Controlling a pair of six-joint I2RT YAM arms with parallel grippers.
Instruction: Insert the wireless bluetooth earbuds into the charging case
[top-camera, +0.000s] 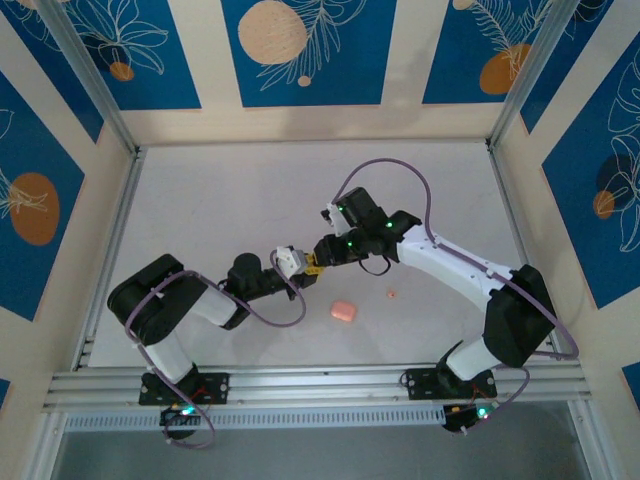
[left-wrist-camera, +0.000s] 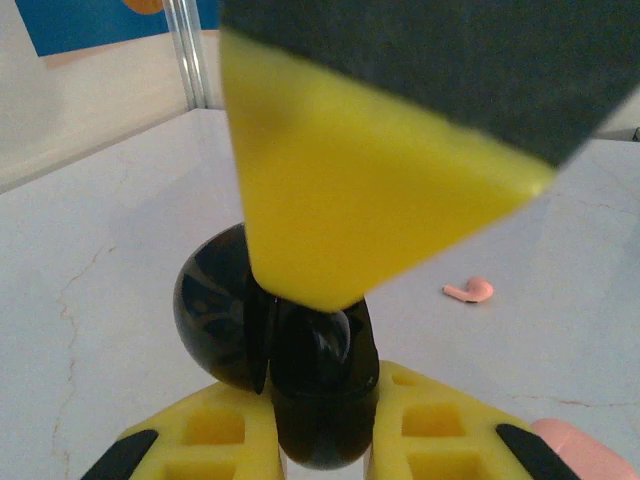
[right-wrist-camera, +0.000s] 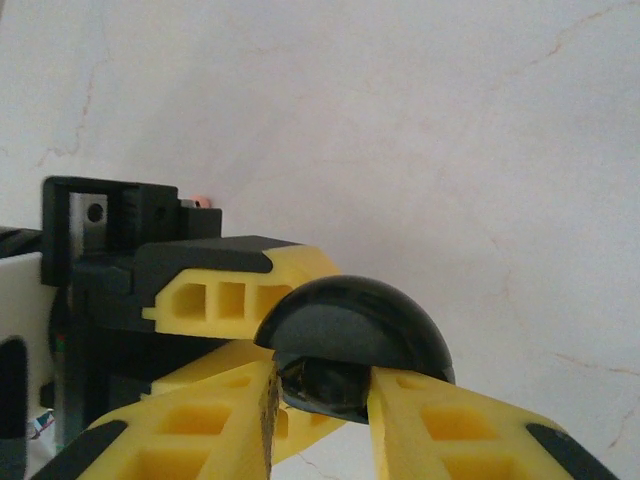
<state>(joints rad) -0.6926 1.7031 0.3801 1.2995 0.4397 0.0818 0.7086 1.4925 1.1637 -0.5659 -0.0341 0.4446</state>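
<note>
One black charging case, its round lid hanging open, is being held near the middle of one white table. Two grippers are meeting at the case. The left gripper is clamping tightly on its lower body. The right gripper is pinching it from the opposite side, fingers narrowly apart. Two pink pieces are lying near the case, one larger and one tiny.

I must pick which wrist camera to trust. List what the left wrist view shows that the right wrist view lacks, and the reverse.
Left wrist: a pink curved piece lying on the table, and a blue wall panel. Right wrist: a black housing and yellow finger behind the charging case. Both: that black case, held by the left gripper, with the right gripper closed on it too.
</note>
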